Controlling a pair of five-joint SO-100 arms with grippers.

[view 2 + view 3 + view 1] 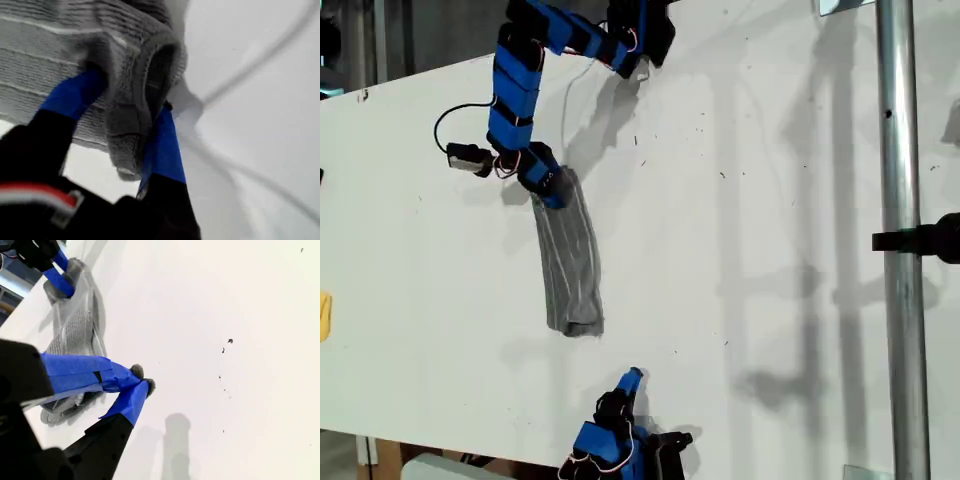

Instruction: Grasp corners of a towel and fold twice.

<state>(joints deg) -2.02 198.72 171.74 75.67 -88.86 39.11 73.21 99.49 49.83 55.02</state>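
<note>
Blue-taped fingers [162, 145] of my first end effector [120, 112] fill the first wrist view, closing on a bunched corner [135, 100] of the towel [568, 262]. In the exterior view that end effector [548, 186] sits at the towel's upper end, and the towel lies folded into a narrow strip on the white bench [770, 250], running down toward the lower arm. My second end effector [142, 380] has its tips together on nothing, hovering over bare bench just beside the towel's near end [65, 407]. A small yellow object [325, 315] peeks in at the exterior view's left edge.
</note>
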